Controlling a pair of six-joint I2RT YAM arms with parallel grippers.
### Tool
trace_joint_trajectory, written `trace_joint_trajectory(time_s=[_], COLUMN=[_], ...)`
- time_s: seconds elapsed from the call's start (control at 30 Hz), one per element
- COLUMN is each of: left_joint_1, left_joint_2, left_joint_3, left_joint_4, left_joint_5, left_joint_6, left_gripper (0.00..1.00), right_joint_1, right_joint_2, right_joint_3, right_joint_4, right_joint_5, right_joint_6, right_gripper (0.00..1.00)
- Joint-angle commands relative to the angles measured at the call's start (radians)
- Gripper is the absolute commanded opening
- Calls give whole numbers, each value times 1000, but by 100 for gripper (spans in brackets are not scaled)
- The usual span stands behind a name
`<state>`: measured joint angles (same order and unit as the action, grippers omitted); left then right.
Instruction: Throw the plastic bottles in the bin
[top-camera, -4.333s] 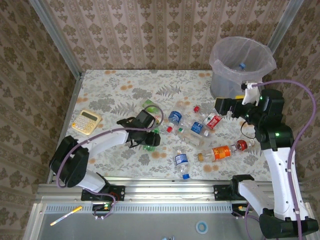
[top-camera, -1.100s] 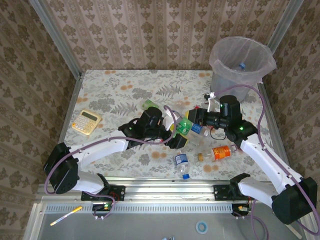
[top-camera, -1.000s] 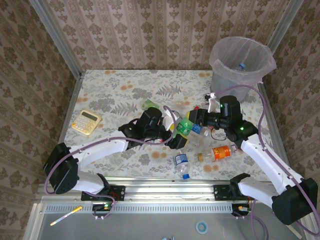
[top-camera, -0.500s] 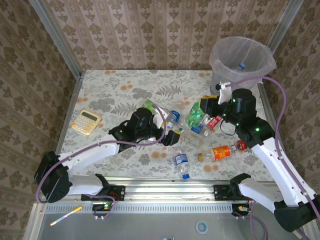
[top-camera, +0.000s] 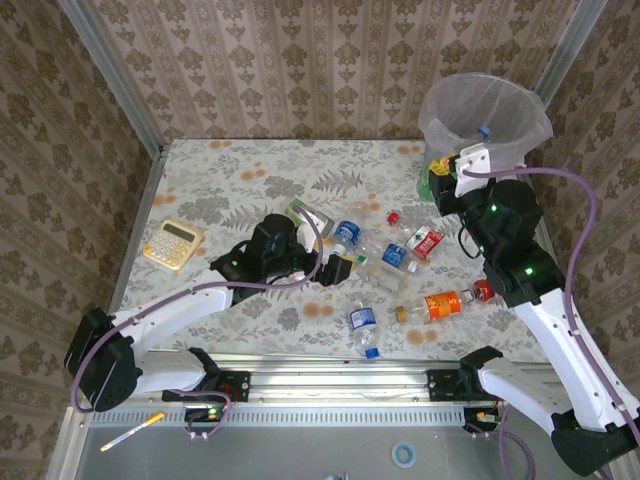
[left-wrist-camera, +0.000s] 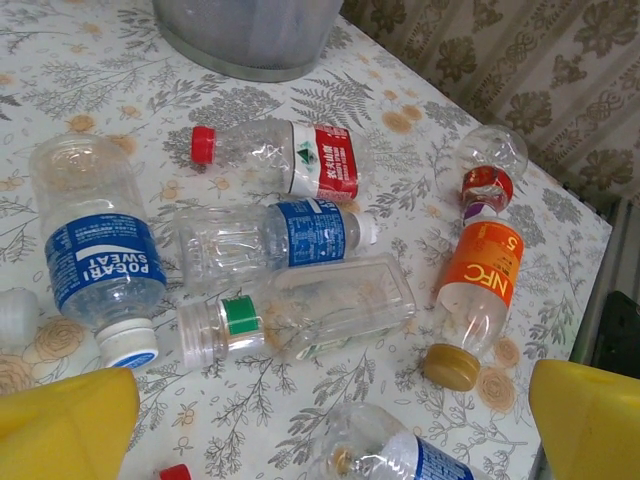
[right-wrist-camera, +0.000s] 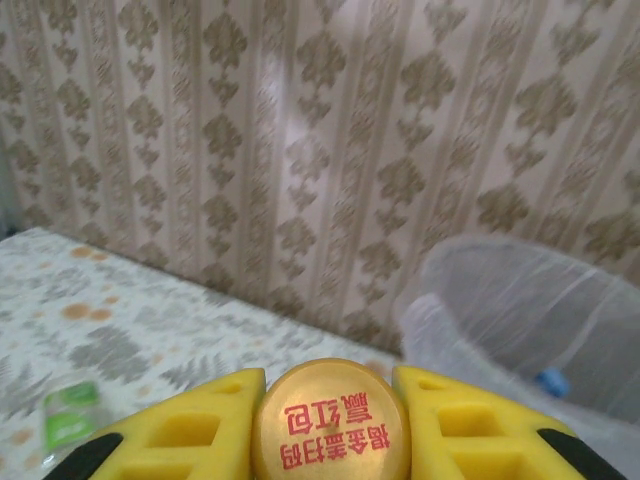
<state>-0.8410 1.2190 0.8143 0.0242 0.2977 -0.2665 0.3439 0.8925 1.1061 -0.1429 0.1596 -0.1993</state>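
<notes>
Just in front of the bin (top-camera: 505, 100), on its near-left side in the overhead view, the right gripper (top-camera: 443, 186) is pinched on a green bottle (top-camera: 429, 181). It sits beside the bin's wall and is not yet over the opening. The left gripper (top-camera: 336, 268) hangs spread wide, well away from the bin, at the far edge of the loose bottles lying between it and the bin. A yellow calculator (top-camera: 172, 243) rests farthest from the bin.

From the left wrist, the yellow fingers (left-wrist-camera: 62, 422) stand far apart, gripping nothing. The red-labelled bottle (left-wrist-camera: 300, 160) lies nearest the bin's base. Farther out come a blue-labelled bottle (left-wrist-camera: 275, 235), a Pocari Sweat bottle (left-wrist-camera: 95, 262) and a green-banded clear bottle (left-wrist-camera: 300, 315), with the orange bottle (left-wrist-camera: 478, 290) off to one side.

From the right wrist, the claw presses on both sides of a gold cap (right-wrist-camera: 325, 425). The bin's bagged mouth is ahead and to one side, and a blue cap (right-wrist-camera: 550, 378) is inside.

The grip appears to be at the cap end only, so the bottle's body may swing and knock the bin's wall or snag the liner. Letting go before clearing the rim would drop it beside the bin. For the left claw, round bottles lying close together may roll away, or two may get caught at once.
</notes>
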Motion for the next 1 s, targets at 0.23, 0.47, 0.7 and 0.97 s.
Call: trace_joint_trajectory(time_s=[0.23, 0.47, 0.7, 0.97], left_joint_1=[25, 37, 54, 68], left_joint_2=[-19, -16, -11, 8], left_joint_3=[-10, -11, -17, -15], left_joint_4=[33, 35, 41, 47], left_joint_5=[13, 17, 22, 36], left_joint_6=[-18, -22, -26, -29], left_gripper=[100, 100, 100, 100], right_joint_1=[-13, -9, -11, -37], right_joint_2=[104, 223, 321, 414], right_joint_3=[-57, -101, -103, -81], right_joint_4=[436, 606, 756, 927], right_joint_5=[90, 73, 85, 74], right_joint_6=[-492, -831, -1003, -1071], right_gripper=[2, 0, 0, 0])
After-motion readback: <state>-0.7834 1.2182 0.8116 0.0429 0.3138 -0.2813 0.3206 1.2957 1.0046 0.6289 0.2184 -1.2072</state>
